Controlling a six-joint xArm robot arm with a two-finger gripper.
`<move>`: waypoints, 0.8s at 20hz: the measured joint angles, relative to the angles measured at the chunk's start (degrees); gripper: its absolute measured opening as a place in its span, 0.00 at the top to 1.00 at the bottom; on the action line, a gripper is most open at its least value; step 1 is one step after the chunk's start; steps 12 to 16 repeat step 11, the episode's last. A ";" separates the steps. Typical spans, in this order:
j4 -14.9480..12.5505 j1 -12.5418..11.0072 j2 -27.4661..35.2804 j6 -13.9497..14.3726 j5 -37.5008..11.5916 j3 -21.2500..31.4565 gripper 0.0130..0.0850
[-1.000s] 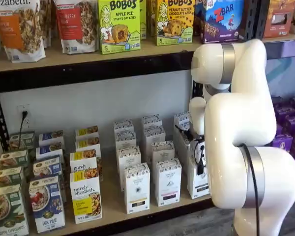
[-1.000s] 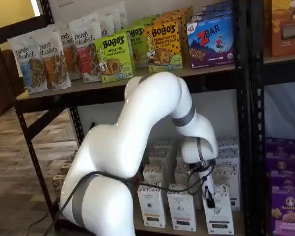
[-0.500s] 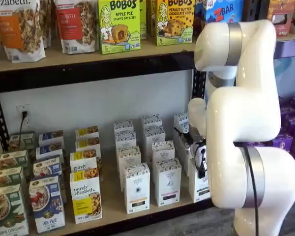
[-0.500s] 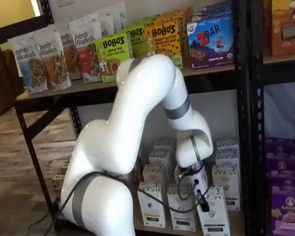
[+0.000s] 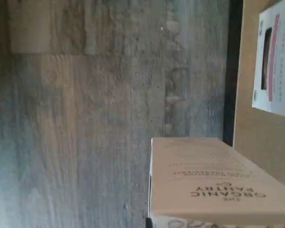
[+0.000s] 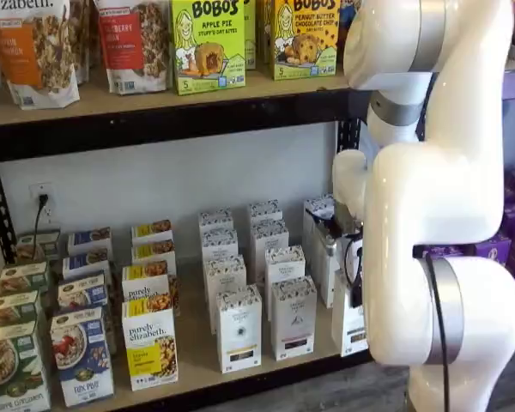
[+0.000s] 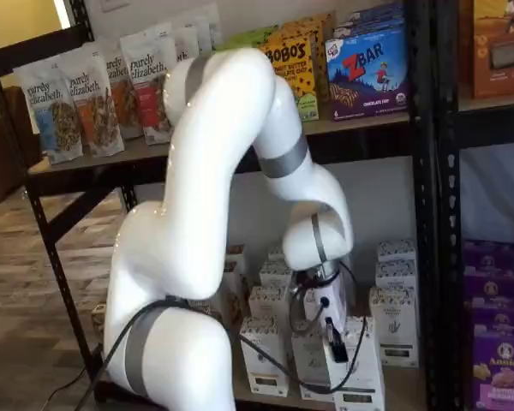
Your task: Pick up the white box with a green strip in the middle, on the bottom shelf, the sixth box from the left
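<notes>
My gripper (image 7: 334,340) is shut on the white box (image 7: 357,366), a tall narrow carton with a speckled top band. One black finger lies against the side of the box. The carton hangs tilted at the front edge of the bottom shelf (image 7: 411,383), in front of its row. In a shelf view the white box (image 6: 347,321) shows partly behind the white arm, with the gripper (image 6: 355,280) on its upper part. In the wrist view the white box (image 5: 218,185) fills the near corner, over the wooden floor just outside the bottom shelf's black rail (image 5: 231,71).
Rows of alike white cartons (image 6: 239,328) stand on the tan board (image 6: 193,345), with purely elizabeth boxes (image 6: 149,345) and blue cereal boxes (image 6: 81,354) to their left. Purple boxes (image 7: 501,368) fill the neighbouring rack. The arm's big white links (image 7: 214,223) stand before the shelves.
The arm has pulled back from the shelf with the white box in its grip. The box has come forward out of its row, and the elbow has risen.
</notes>
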 joint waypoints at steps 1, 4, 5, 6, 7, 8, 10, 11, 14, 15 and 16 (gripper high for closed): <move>1.10 0.25 -2.04 -0.84 0.34 1.53 0.50; 4.17 1.09 -7.45 -3.13 1.88 4.99 0.50; 4.56 1.31 -8.88 -3.34 2.26 5.85 0.50; 5.18 1.52 -10.17 -3.78 2.72 6.50 0.50; 5.90 1.75 -11.48 -4.30 3.22 7.10 0.50; 6.75 1.98 -12.68 -4.94 3.80 7.59 0.50; 8.50 2.36 -14.47 -6.30 4.91 8.14 0.50; 8.93 2.53 -15.24 -6.58 5.43 8.28 0.50; 8.93 2.53 -15.24 -6.58 5.43 8.28 0.50; 8.93 2.53 -15.24 -6.58 5.43 8.28 0.50; 8.93 2.53 -15.24 -6.58 5.43 8.28 0.50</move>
